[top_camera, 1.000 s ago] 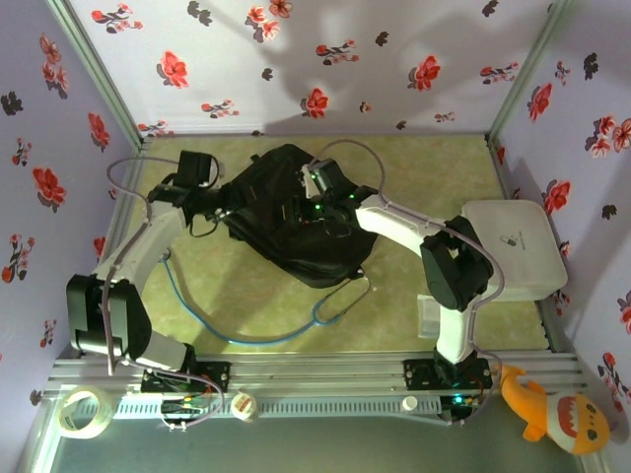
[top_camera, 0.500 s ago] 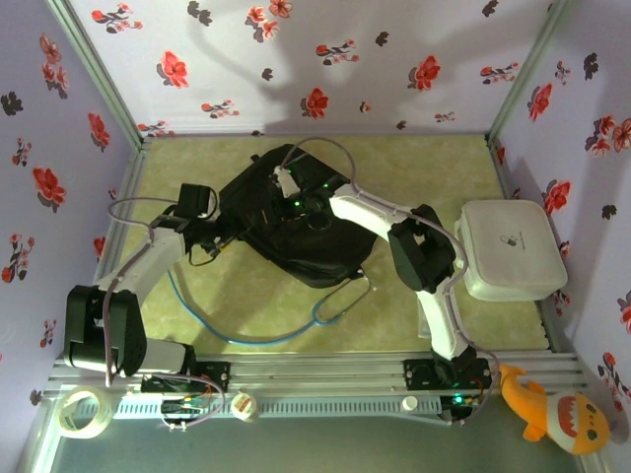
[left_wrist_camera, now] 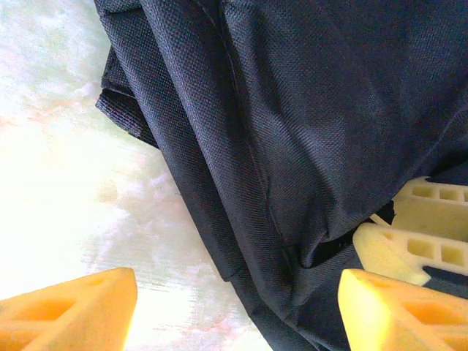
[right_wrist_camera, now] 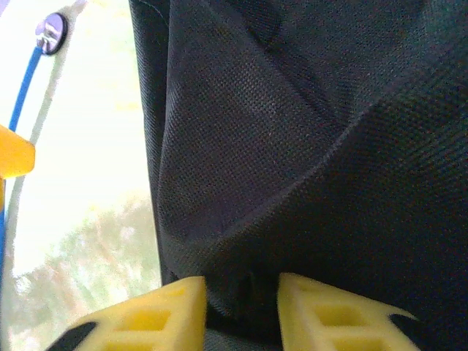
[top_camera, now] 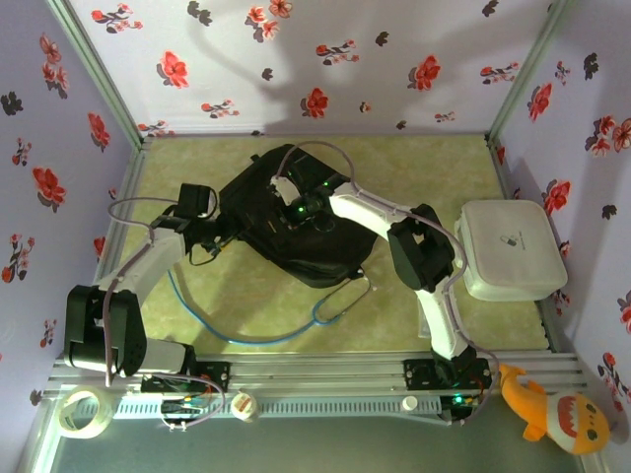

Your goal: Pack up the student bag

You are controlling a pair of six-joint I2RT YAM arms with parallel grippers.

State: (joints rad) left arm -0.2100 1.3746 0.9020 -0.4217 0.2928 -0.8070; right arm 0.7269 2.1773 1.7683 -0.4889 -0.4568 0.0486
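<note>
The student bag [top_camera: 306,246], a black fabric backpack, lies in the middle of the table. My left gripper [top_camera: 219,235] is at the bag's left edge. In the left wrist view it [left_wrist_camera: 238,292] stands open, one finger over the bare table and the other over the bag's fabric [left_wrist_camera: 307,110]. My right gripper [top_camera: 296,207] is on top of the bag. In the right wrist view it [right_wrist_camera: 241,292] has its yellow fingers [right_wrist_camera: 157,314] still apart, closing over a raised fold of the bag's fabric [right_wrist_camera: 241,183]. Pale yellow fingers [left_wrist_camera: 409,245] show at the right of the left wrist view.
A stethoscope with blue tubing [top_camera: 286,335] lies on the table in front of the bag, its head [right_wrist_camera: 51,33] beside the bag. A white rounded board [top_camera: 513,246] sits at the right. A tape roll [top_camera: 84,409] and an orange plush [top_camera: 557,414] lie beyond the front rail.
The right arm swung left across the bag and its fingers narrowed onto the fabric. The left gripper pulled back a little toward the bag's left edge.
</note>
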